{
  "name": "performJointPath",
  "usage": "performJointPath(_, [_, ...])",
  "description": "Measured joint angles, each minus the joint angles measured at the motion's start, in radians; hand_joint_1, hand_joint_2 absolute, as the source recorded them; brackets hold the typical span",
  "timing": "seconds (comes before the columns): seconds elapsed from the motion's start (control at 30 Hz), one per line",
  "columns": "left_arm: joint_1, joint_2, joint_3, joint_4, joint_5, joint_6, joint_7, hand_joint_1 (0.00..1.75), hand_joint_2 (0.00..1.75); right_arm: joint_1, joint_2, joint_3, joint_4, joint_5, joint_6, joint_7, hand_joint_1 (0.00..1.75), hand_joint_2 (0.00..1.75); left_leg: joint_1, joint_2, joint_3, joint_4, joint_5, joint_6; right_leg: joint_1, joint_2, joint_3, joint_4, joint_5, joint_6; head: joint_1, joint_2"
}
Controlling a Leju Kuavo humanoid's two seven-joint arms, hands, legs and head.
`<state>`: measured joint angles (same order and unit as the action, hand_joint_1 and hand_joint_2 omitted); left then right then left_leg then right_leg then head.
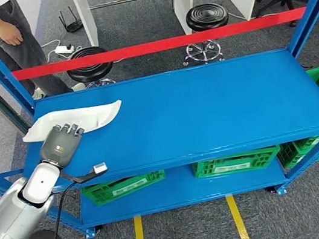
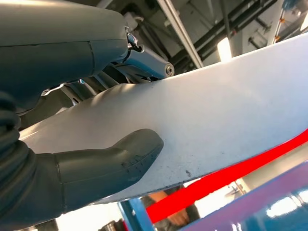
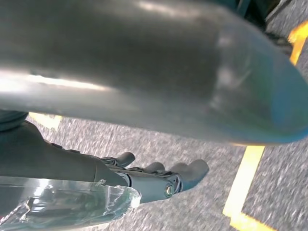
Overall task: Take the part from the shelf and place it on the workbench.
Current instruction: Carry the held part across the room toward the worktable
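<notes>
— White and long, the part [image 1: 74, 119] is held above the left end of the blue shelf's [image 1: 202, 112] top board, close to the back edge, one tip pointing toward the middle of the shelf.

— And the left hand [image 1: 62, 143]?

— It lies over the part's near edge. From the left wrist view, the thumb [image 2: 109, 168] presses one face of the part [image 2: 218, 120] and the darker fingers [image 2: 148, 65] close on the other face, so the part is pinched between them.

— Is the part lifted?

— Yes; from the left wrist view there is a gap between it and the board.

— What about the right hand [image 3: 160, 180]?

— It hangs above grey carpet with yellow floor tape [image 3: 247, 178]. Its fingers are loosely curved and hold nothing.

— Anything else around?

— Green crates [image 1: 236, 162] sit on the lower board, a red tape [image 1: 163, 45] runs behind the shelf, two black stools [image 1: 206, 16] stand beyond it, and a person [image 1: 12, 40] stands at the far left.
</notes>
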<state>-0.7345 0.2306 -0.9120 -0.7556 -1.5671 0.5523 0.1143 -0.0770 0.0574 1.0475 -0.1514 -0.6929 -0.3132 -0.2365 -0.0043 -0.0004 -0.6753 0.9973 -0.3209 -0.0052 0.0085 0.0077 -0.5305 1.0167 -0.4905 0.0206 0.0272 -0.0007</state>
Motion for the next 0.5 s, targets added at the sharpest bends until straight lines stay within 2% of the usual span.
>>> performJointPath(0.03, [0.0, 0.0, 0.0, 0.0, 0.0, 0.0, 0.0, 1.75, 1.75, -0.001, 0.0, 0.0, 0.0, -0.001, 0.0, 0.0, 0.0, 0.0, 0.001, -0.001, -0.005, 0.003, -0.01, -0.007, -0.002, -0.001, -0.005, -0.004, 0.012, -0.007, -0.001, 0.0])
performJointPath(0.07, [0.0, 0.001, 0.0, 0.0, 0.0, 0.0, 0.0, 1.75, 1.75, -0.002, 0.0, 0.0, 0.0, -0.001, 0.0, 0.0, 0.0, 0.0, 0.001, -0.001, -0.014, 0.022, -0.04, -0.013, -0.005, -0.002, -0.012, -0.009, 0.027, -0.014, -0.002, 0.0])
performJointPath(0.1, [0.0, 0.002, 0.0, 0.0, 0.0, 0.0, 0.001, 1.75, 1.75, -0.002, 0.0, 0.0, 0.0, -0.002, 0.0, 0.0, 0.0, 0.0, 0.003, -0.001, -0.027, 0.062, -0.087, -0.019, -0.009, -0.003, -0.022, -0.012, 0.042, -0.018, -0.004, 0.0])
performJointPath(0.17, [0.0, 0.003, 0.0, 0.0, 0.0, 0.0, 0.001, 1.75, 1.75, -0.002, 0.0, 0.0, 0.0, -0.002, 0.001, 0.0, 0.0, 0.0, 0.007, -0.001, -0.057, 0.188, -0.185, -0.029, -0.012, -0.002, -0.053, -0.012, 0.068, -0.018, -0.006, 0.0])
performJointPath(0.2, [0.001, 0.003, -0.001, 0.0, 0.0, 0.0, 0.001, 1.75, 1.75, -0.001, 0.0, 0.0, 0.0, -0.002, 0.001, 0.0, 0.0, 0.0, 0.009, -0.001, -0.065, 0.245, -0.206, -0.033, -0.013, -0.003, -0.069, -0.011, 0.081, -0.017, -0.006, 0.0])
performJointPath(0.23, [0.002, 0.003, -0.001, 0.0, 0.0, 0.0, 0.001, 1.75, 1.75, -0.001, 0.0, 0.0, 0.0, -0.002, 0.002, 0.0, 0.0, 0.0, 0.011, -0.001, -0.062, 0.278, -0.205, -0.037, -0.015, -0.003, -0.086, -0.011, 0.093, -0.014, -0.006, 0.0])
performJointPath(0.27, [0.002, 0.003, -0.002, 0.0, 0.0, 0.0, 0.001, 1.75, 1.75, -0.001, 0.0, 0.0, 0.0, -0.002, 0.002, 0.0, 0.0, 0.0, 0.013, -0.001, -0.044, 0.279, -0.184, -0.039, -0.017, -0.004, -0.101, -0.01, 0.105, -0.011, -0.006, 0.0])
performJointPath(0.3, [0.002, 0.003, -0.001, 0.0, 0.0, 0.0, 0.001, 1.75, 1.75, -0.001, 0.0, 0.0, 0.0, -0.002, 0.002, 0.0, 0.0, 0.0, 0.015, -0.001, -0.008, 0.245, -0.157, -0.042, -0.02, -0.004, -0.116, -0.009, 0.116, -0.007, -0.006, 0.0])
performJointPath(0.33, [0.001, 0.003, -0.001, 0.0, 0.0, 0.0, 0.001, 1.75, 1.75, -0.001, 0.0, 0.0, 0.0, -0.002, 0.002, 0.0, 0.0, 0.0, 0.018, -0.001, 0.044, 0.185, -0.144, -0.045, -0.021, -0.004, -0.129, -0.007, 0.127, -0.001, -0.006, 0.0])
performJointPath(0.37, [0.0, 0.002, -0.001, -0.001, 0.0, 0.0, 0.001, 1.75, 1.75, -0.002, 0.0, 0.0, 0.0, -0.002, 0.001, 0.0, 0.0, 0.0, 0.019, -0.003, 0.099, 0.111, -0.147, -0.044, -0.022, -0.004, -0.14, -0.005, 0.137, 0.005, -0.006, 0.0])
performJointPath(0.4, [-0.001, 0.002, -0.001, -0.002, 0.0, 0.0, 0.001, 1.75, 1.75, -0.002, 0.0, 0.0, 0.0, -0.003, 0.001, 0.0, 0.0, 0.0, 0.019, -0.004, 0.14, 0.051, -0.157, -0.039, -0.022, -0.003, -0.147, -0.005, 0.148, 0.012, -0.005, 0.0])
performJointPath(0.43, [-0.001, 0.002, -0.001, -0.003, 0.0, 0.001, 0.002, 1.75, 1.75, -0.003, 0.0, 0.0, 0.0, -0.003, 0.001, 0.0, 0.0, 0.0, 0.017, -0.006, 0.163, 0.012, -0.17, -0.032, -0.021, -0.003, -0.152, -0.006, 0.159, 0.019, -0.005, 0.0])
performJointPath(0.5, [-0.001, 0.001, -0.003, -0.004, 0.0, 0.001, 0.002, 1.75, 1.75, 0.0, 0.0, 0.0, 0.0, -0.004, 0.001, 0.0, 0.0, 0.0, 0.013, -0.006, 0.158, -0.004, -0.166, -0.009, -0.024, -0.002, -0.156, -0.017, 0.181, 0.033, -0.005, 0.0])
